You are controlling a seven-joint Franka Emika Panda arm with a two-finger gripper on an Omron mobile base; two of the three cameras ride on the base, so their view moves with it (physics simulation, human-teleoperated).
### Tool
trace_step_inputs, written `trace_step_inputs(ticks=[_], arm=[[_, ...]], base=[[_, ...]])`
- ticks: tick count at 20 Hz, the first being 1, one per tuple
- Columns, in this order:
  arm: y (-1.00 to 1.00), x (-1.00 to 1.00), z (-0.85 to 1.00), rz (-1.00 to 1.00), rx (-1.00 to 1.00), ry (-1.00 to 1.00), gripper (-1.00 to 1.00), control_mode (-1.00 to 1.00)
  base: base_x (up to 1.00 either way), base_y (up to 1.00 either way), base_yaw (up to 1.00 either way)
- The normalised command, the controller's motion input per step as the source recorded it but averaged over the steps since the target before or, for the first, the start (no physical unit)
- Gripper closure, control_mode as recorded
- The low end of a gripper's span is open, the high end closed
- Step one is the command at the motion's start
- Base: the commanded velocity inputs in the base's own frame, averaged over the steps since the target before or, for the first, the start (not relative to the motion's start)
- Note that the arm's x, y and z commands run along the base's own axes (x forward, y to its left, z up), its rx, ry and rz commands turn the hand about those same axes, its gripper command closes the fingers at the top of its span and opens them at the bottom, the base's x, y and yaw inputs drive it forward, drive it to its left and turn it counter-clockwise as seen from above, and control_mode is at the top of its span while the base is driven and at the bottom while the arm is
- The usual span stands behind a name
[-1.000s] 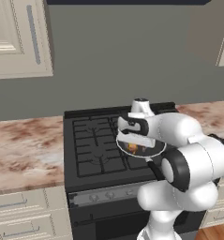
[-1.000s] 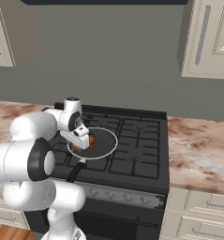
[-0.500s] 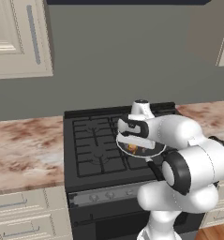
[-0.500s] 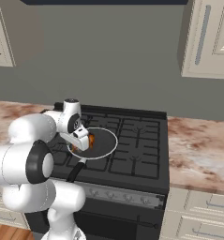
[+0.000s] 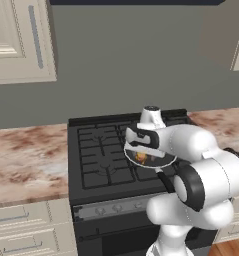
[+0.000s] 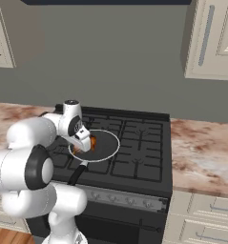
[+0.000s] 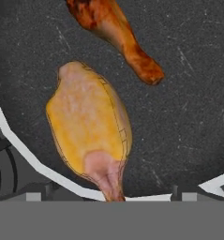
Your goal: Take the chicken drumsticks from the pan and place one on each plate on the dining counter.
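Observation:
A round dark grey pan (image 7: pixel 188 108) (image 5: pixel 158 161) (image 6: pixel 107 141) sits on the black stove, its long black handle (image 6: pixel 76 174) pointing toward me. Two chicken drumsticks lie in it: a plump golden one (image 7: pixel 87 122) (image 5: pixel 140 158) (image 6: pixel 92 142) and a darker red-brown one (image 7: pixel 115 33) just beyond it. My gripper (image 7: pixel 111 194) (image 5: pixel 141 146) (image 6: pixel 85 142) hangs low over the pan's near side, open, with the golden drumstick's thin bone end lying between the widely spread fingertips (image 7: pixel 38 193). Nothing is gripped. The plates and the dining counter are out of view.
The stove (image 5: pixel 101 160) has raised black grates around the pan. Mottled beige stone counters (image 5: pixel 26 160) (image 6: pixel 201 152) flank it on both sides, with cream drawers below. Wall cabinets (image 5: pixel 21 40) (image 6: pixel 213 38) hang high on either side.
The hand has sunk a little toward the pan. Its jaws have stayed open, and the pan and drumsticks have not moved.

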Motion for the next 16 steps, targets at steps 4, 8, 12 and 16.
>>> trace_step_inputs(ticks=[4, 8, 12, 16], arm=[[0.0, 0.1, 0.0, 0.06, 0.0, -0.11, -1.0, -1.0], [0.0, 0.04, -0.06, 0.05, 0.0, -0.08, -1.0, -1.0], [-0.02, 0.01, -0.11, 0.08, 0.0, -0.02, -1.0, -1.0], [0.0, 0.11, 0.0, 0.07, 0.0, 0.0, -1.0, -1.0]], base=[[0.0, 0.0, 0.0], [0.0, 0.0, 0.0], [0.0, 0.0, 0.0], [0.0, 0.0, 0.0]])
